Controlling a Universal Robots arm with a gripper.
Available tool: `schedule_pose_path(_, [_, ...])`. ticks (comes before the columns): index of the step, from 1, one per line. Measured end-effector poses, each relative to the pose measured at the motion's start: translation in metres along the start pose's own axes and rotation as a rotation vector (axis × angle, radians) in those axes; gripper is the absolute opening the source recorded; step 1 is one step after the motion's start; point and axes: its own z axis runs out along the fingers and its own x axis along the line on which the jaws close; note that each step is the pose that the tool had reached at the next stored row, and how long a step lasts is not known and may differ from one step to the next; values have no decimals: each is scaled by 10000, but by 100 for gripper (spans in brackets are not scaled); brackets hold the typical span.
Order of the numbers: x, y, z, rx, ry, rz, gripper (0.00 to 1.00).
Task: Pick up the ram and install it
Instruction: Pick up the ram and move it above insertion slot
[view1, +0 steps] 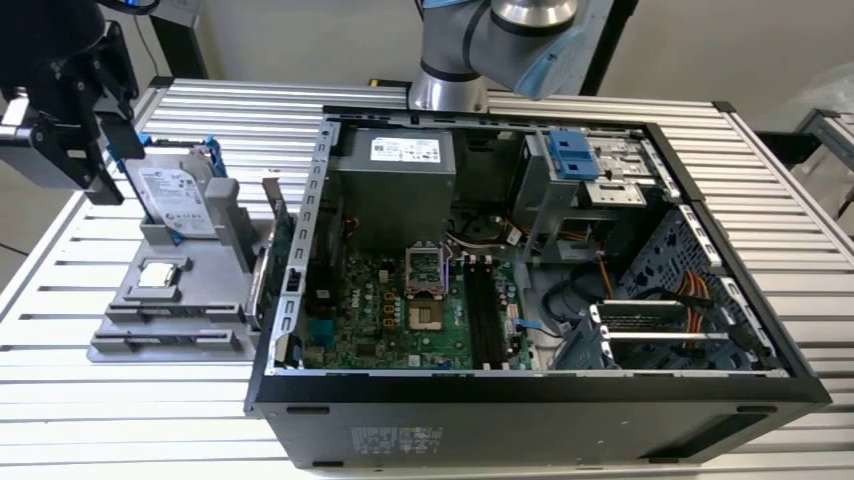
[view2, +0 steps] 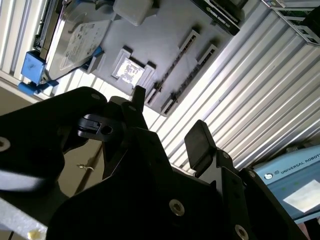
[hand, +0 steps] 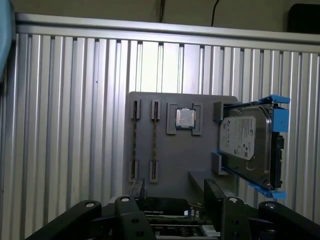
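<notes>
Two thin dark strips seen edge-on stand in the narrow slots of the grey holder (hand: 172, 160). I take the one in the outer slot for the ram (hand: 135, 145), also seen in the second wrist view as the ram (view2: 175, 60) and in the exterior view as the ram (view1: 167, 318). My black gripper (view1: 80, 165) hangs above the table at the exterior view's far left, beside the holder's hard drive (view1: 174, 200). In both wrist views my gripper (hand: 175, 192) (view2: 167, 122) is open with nothing between its fingers, well above the holder.
A small square silver chip (hand: 185, 118) sits on the holder between the slots and the hard drive (hand: 247, 145). The open computer case (view1: 534, 400) lies to the exterior view's right, with its motherboard (view1: 400, 310) exposed. A green strip (view1: 282, 262) stands along the case's left wall.
</notes>
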Motion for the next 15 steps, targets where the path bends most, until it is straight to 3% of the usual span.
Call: schedule_pose_path(15, [5,-7,117,0,0,0,100])
